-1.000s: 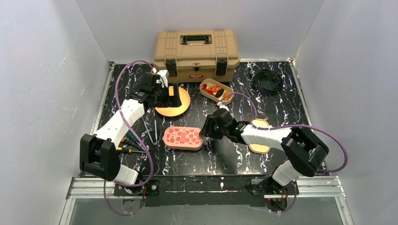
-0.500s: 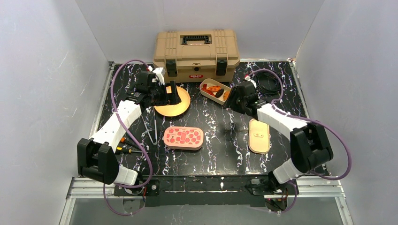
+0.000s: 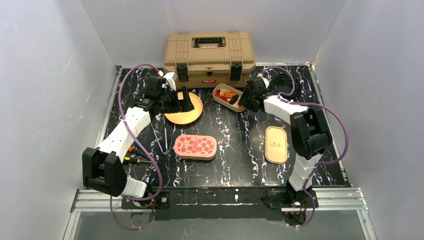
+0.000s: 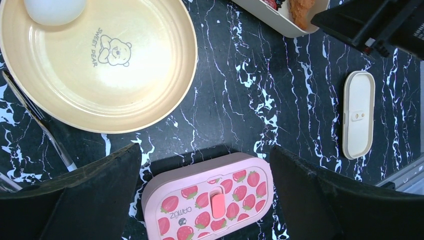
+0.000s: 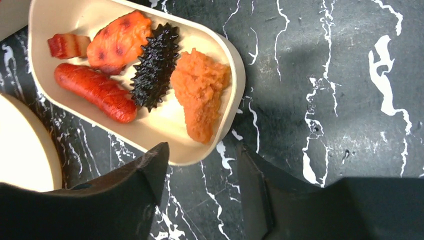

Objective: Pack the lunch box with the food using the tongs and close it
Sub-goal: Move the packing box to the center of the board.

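Toolbox [image 3: 209, 57] and cable [image 3: 285, 86] sit near the lunch box [image 5: 165, 132] beside the right gripper [image 5: 202, 150], jaws apart; left gripper [image 4: 205, 150] gapes by the plate [image 4: 125, 85].

Table top [image 3: 240, 150]: smooth, glossy black with white marble-pattern veining. Plate [image 4: 150, 100]: glossy tan plastic. Pink lid [image 4: 210, 195]: smooth plastic, soft sheen. Cream lid [image 4: 358, 115]: matt plastic. Lunch box [image 5: 165, 125]: smooth cream plastic. Dark piece [image 5: 155, 65]: spiky, shiny. Orange chunk [image 5: 200, 90]: rough, crumbed, matt. Sausage [image 5: 95, 92]: slick, glossy. Egg [image 4: 55, 9]: smooth, matt white. Tongs [image 4: 50, 140]: thin, apparently metal. Toolbox [image 3: 210, 57]: matt tan plastic.
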### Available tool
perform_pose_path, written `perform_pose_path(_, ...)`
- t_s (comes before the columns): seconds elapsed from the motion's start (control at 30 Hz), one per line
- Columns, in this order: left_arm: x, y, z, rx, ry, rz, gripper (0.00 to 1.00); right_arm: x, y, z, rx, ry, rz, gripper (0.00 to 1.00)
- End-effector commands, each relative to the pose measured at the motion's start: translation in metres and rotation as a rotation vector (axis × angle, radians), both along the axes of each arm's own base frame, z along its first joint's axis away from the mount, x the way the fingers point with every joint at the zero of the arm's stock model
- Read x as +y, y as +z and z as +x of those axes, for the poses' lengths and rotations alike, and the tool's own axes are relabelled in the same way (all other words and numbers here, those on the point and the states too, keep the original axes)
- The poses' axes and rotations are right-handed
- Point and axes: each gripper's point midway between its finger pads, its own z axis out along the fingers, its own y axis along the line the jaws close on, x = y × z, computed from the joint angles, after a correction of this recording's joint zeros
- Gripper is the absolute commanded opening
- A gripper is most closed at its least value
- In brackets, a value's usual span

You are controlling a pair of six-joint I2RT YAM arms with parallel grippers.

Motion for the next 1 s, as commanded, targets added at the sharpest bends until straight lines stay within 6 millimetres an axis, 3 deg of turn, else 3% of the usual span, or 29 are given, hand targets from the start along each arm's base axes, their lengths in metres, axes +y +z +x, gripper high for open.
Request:
perform_pose_path(0.0,0.0,0.018,-0.005,-0.036,-0.009,-0.028,0.98,-0.004,-0.001,0.017,-0.005,-0.032,-0.045,0.58)
perform_pose_path(0.1,0.002,0.018,-0.005,-0.038,-0.004,-0.026,0.98,-0.01,-0.01,0.014,0.018,-0.033,-0.083,0.47)
perform_pose_path(0.23,0.004,0.018,-0.004,-0.037,0.001,-0.026,0.98,-0.021,-0.01,0.003,0.019,-0.03,-0.118,0.26)
perform_pose_path(0.43,0.004,0.017,-0.004,-0.035,0.001,-0.03,0.98,-0.049,-0.008,-0.022,0.036,0.001,-0.202,0.07)
perform_pose_path(0.73,0.002,0.016,-0.005,-0.024,-0.003,-0.039,0.98,-0.095,0.001,-0.09,0.126,0.027,-0.325,0.05)
perform_pose_path(0.9,-0.001,0.017,-0.005,-0.02,-0.011,-0.058,0.98,-0.102,0.005,-0.133,0.157,0.05,-0.292,0.02)
perform_pose_path(0.97,-0.003,0.017,-0.006,-0.016,-0.014,-0.067,0.98,-0.095,0.001,-0.149,0.163,0.078,-0.227,0.01)
